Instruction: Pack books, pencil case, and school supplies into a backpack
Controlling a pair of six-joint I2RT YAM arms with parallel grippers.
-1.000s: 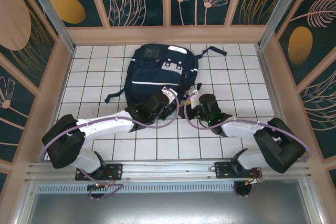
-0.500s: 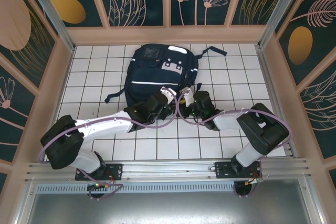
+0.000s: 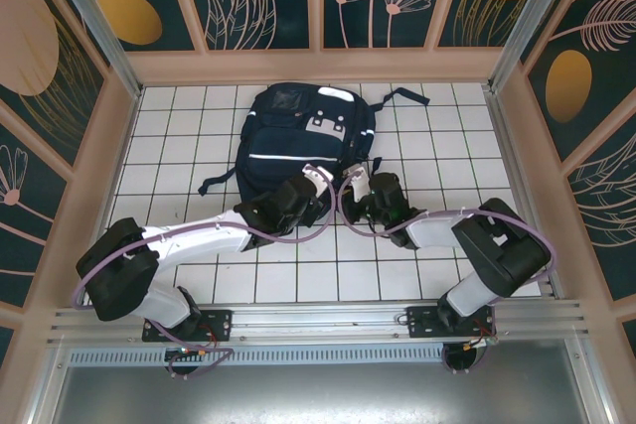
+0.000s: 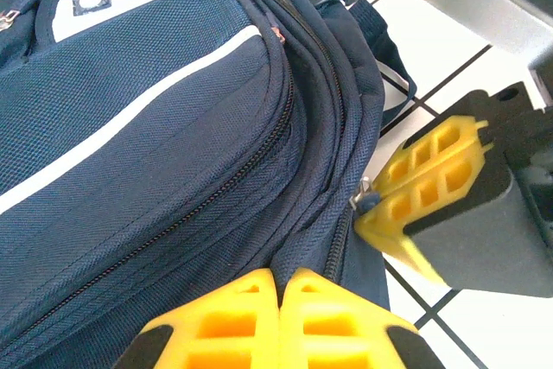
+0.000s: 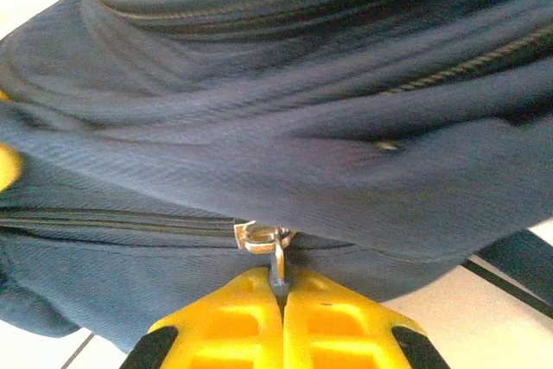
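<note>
The navy backpack (image 3: pixel 298 126) lies flat at the middle back of the white tiled table, its zippers shut. My left gripper (image 3: pixel 320 179) is at its near edge, shut on a fold of backpack fabric (image 4: pixel 298 239) beside a zipper line; its tips (image 4: pixel 281 278) meet on the cloth. My right gripper (image 3: pixel 350 187) sits just right of it, shut on the metal zipper pull (image 5: pixel 276 258) under the slider (image 5: pixel 259 236). In the left wrist view the right gripper's yellow fingers (image 4: pixel 423 181) hold that pull (image 4: pixel 364 200). The books, pencil case and school supplies are out of view.
Dark straps trail from the backpack at the far right (image 3: pixel 402 96) and at the left (image 3: pixel 214 184). Wooden walls (image 3: pixel 109 156) ring the tiled floor. Bare tiles lie left (image 3: pixel 169 146) and right (image 3: pixel 447 146) of the backpack.
My right gripper has moved left to the backpack's near edge and shut on the zipper pull. The left gripper has stayed shut on the fabric.
</note>
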